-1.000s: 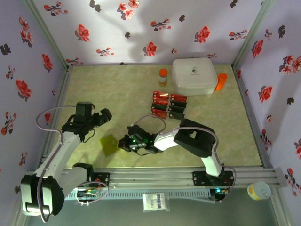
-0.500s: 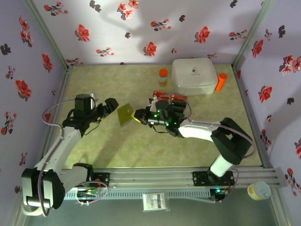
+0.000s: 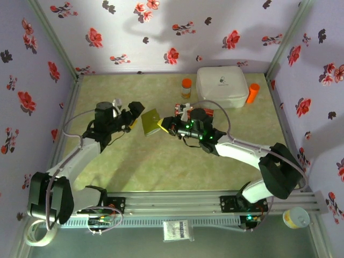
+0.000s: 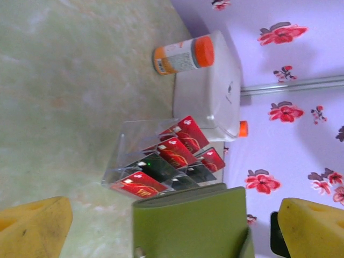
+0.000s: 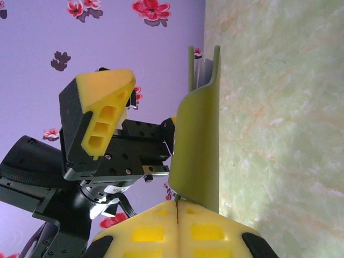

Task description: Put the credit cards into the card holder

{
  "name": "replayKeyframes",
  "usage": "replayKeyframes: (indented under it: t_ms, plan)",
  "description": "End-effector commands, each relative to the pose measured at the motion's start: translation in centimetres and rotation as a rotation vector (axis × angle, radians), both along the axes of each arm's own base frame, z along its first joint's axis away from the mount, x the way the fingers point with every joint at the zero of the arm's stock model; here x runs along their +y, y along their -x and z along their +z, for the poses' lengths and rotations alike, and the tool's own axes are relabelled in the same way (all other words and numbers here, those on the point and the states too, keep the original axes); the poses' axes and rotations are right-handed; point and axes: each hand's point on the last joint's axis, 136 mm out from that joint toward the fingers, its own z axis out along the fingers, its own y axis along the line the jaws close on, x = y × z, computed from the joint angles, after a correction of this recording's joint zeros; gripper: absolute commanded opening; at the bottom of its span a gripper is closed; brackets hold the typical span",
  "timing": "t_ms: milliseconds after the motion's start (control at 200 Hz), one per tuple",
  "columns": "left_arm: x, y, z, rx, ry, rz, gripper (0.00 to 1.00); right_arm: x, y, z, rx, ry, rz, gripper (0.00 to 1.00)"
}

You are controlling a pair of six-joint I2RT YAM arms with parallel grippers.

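The olive-green card holder hangs above the table, pinched at one edge by my shut right gripper. In the right wrist view the card holder stands up from that gripper's closed fingertips. My left gripper is open right beside it. In the left wrist view the card holder lies between the spread yellow fingers. The red and black credit cards stand in a clear stepped rack just behind. From above, my right arm partly hides the credit cards.
A large white rounded box sits at the back right. One orange-capped bottle stands to its left and another to its right. Flowered walls close in three sides.
My right gripper has carried the card holder from the front left of the table up and back toward the cards. My left gripper has swung right and back to meet it.
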Motion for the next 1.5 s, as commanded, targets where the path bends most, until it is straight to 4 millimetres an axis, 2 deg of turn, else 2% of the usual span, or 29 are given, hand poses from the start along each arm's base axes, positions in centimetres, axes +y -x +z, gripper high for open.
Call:
replayKeyframes:
  t_ms: [0, 255, 555, 950, 1100, 1235, 1260, 1355, 1495]
  plan:
    - [-1.4, -0.9, 2.5, -0.064, 0.089, -0.012, 0.96, 0.2, 0.0, 2.0, -0.027, -0.081, 0.008, 0.0]
    - [-2.3, -0.7, 1.8, -0.067, 0.127, -0.024, 0.85, 0.4, -0.1, 1.4, 0.001, -0.121, 0.002, 0.0]
    - [-2.7, -0.6, 2.3, -0.098, 0.168, -0.028, 0.63, -0.1, -0.4, -0.1, 0.037, -0.14, -0.021, 0.0]
    - [-3.5, -0.2, 1.6, -0.103, 0.179, -0.05, 0.41, -0.3, -0.6, -0.3, 0.05, -0.175, -0.03, 0.0]
    - [-3.4, -0.3, 1.5, -0.106, 0.177, -0.049, 0.25, -0.6, -0.7, -0.5, 0.055, -0.17, -0.038, 0.0]
    - [-3.5, -0.2, 1.3, -0.111, 0.162, -0.056, 0.04, -1.0, -0.8, -1.4, 0.056, -0.124, -0.044, 0.0]
    - [-3.4, -0.2, 1.3, -0.115, 0.156, -0.057, 0.0, -1.3, -0.8, -2.0, 0.059, -0.088, -0.048, 0.04]
    - [-3.4, -0.1, 1.0, -0.129, 0.112, -0.071, 0.0, -3.1, -0.6, -4.0, 0.021, 0.139, -0.07, 0.22]
    - [-3.1, 0.2, 0.2, -0.137, 0.037, -0.089, 0.0, -6.0, -0.5, -4.5, -0.091, 0.473, -0.074, 0.43]
